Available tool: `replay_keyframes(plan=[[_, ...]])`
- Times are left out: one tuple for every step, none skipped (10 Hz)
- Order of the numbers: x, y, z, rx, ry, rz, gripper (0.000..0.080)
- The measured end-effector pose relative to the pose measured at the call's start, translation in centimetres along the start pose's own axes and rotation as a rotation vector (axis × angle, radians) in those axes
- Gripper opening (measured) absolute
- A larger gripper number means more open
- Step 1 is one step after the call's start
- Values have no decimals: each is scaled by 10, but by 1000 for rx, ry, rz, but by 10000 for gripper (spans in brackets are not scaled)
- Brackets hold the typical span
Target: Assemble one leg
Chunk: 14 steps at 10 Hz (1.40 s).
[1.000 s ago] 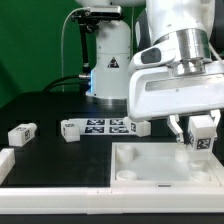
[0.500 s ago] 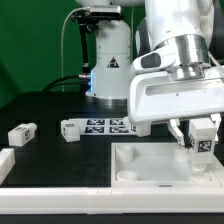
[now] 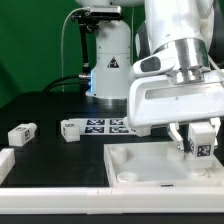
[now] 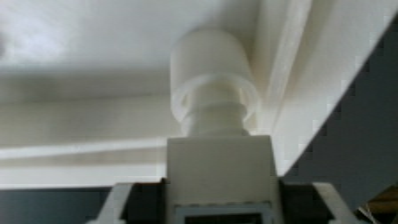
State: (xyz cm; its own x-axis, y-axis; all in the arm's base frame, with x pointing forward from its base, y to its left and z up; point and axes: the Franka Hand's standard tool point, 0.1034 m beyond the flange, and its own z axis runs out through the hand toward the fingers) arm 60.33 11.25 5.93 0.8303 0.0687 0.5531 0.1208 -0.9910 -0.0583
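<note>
My gripper (image 3: 201,140) is shut on a small white leg (image 3: 203,141) with a black-and-white tag, holding it at the near right corner of the large white square tray (image 3: 150,165). In the wrist view the leg (image 4: 219,110) reaches out from between my fingers (image 4: 130,200) toward the tray's corner wall (image 4: 294,60). Whether its tip touches the tray I cannot tell. Four more legs lie on the black table: one (image 3: 21,133) at the exterior view's left, one (image 3: 70,129) nearer the middle, one (image 3: 5,163) at the left edge, one at the marker board's right end, partly hidden by my hand.
The marker board (image 3: 108,126) lies behind the tray, partly hidden by my white hand. The robot's base (image 3: 108,60) stands at the back. A white ledge (image 3: 60,202) runs along the table's front edge.
My gripper has moved slightly down with the leg, closer to the tray's near right corner. The other legs have not moved.
</note>
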Motion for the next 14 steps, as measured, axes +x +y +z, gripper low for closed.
replay_keyframes(plan=[[1, 1, 1, -1, 4, -1, 290], [1, 1, 1, -1, 7, -1, 290], [1, 1, 0, -1, 6, 1, 290], [1, 1, 0, -2, 3, 5, 290], [-2, 1, 2, -1, -22, 4, 290], [-3, 1, 2, -1, -28, 4, 401], [-3, 1, 2, -1, -28, 4, 543], [-3, 1, 2, -1, -29, 3, 543], [-4, 1, 3, -1, -30, 2, 627], [-4, 1, 3, -1, -30, 2, 645], [-4, 1, 3, -1, -30, 2, 648], [-4, 1, 3, -1, -30, 1, 648], [-3, 1, 2, -1, -35, 3, 649], [3, 2, -5, -2, -36, 4, 649]])
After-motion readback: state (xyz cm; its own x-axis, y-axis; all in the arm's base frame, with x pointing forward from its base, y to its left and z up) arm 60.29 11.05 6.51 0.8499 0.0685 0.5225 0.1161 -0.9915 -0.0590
